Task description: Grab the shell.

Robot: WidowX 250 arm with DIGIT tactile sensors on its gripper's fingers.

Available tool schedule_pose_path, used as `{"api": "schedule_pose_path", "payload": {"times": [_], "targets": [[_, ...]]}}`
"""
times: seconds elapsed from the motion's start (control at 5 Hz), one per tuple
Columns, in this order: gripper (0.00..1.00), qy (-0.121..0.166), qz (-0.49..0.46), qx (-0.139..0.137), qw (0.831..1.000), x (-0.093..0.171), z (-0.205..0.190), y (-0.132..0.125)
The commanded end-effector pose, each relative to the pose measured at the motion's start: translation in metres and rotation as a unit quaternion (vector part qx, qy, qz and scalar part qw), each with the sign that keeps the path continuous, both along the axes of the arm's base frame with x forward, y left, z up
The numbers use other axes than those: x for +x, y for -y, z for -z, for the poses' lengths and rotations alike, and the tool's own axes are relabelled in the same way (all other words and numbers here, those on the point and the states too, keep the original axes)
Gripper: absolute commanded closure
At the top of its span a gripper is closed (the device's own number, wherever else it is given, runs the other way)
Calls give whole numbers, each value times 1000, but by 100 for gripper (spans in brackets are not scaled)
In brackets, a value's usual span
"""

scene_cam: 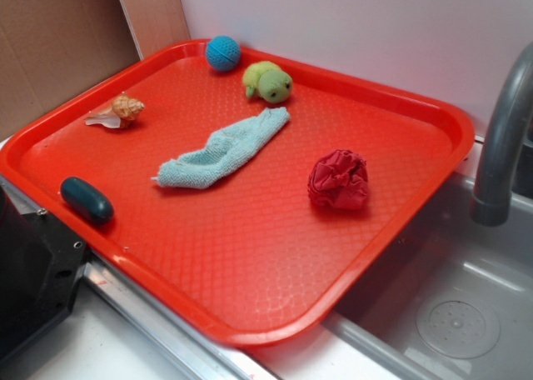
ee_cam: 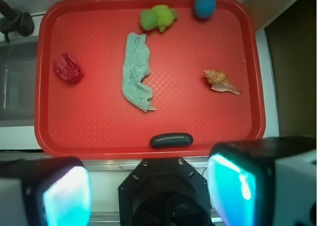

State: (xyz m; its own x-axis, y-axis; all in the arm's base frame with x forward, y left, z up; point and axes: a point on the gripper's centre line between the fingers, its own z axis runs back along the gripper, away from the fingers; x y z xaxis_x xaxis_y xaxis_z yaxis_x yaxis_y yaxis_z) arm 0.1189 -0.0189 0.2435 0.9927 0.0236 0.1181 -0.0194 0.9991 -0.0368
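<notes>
The shell (scene_cam: 119, 111) is a small tan-orange spiral conch with a pale pointed tail. It lies on the red tray (scene_cam: 250, 263) near its left edge. In the wrist view the shell (ee_cam: 220, 81) lies at the right of the tray (ee_cam: 99, 132). My gripper (ee_cam: 148, 196) is open and empty, high above the robot base, near the tray's front edge. Its two fingers (ee_cam: 237, 186) show cyan pads with a wide gap. The gripper itself is out of the exterior view.
On the tray lie a blue ball (scene_cam: 223, 52), a green plush turtle (scene_cam: 267, 82), a light blue cloth (scene_cam: 223, 149), a crumpled red cloth (scene_cam: 338, 179) and a dark oblong object (scene_cam: 87, 199). A sink (scene_cam: 458, 313) and faucet (scene_cam: 500, 147) stand right; black robot base (scene_cam: 29, 263) front left.
</notes>
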Motion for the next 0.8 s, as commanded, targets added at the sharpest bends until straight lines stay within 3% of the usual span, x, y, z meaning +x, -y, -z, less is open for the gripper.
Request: {"api": "schedule_pose_path", "payload": {"times": [0.0, 0.2, 0.4, 0.6], "targets": [[0, 0, 0, 0, 1000, 0, 0, 0], [0, -24, -39, 15, 999, 19, 50, -50], [0, -42, -163, 11, 986, 30, 91, -100], [0, -4, -281, -38, 959, 44, 116, -125]]}}
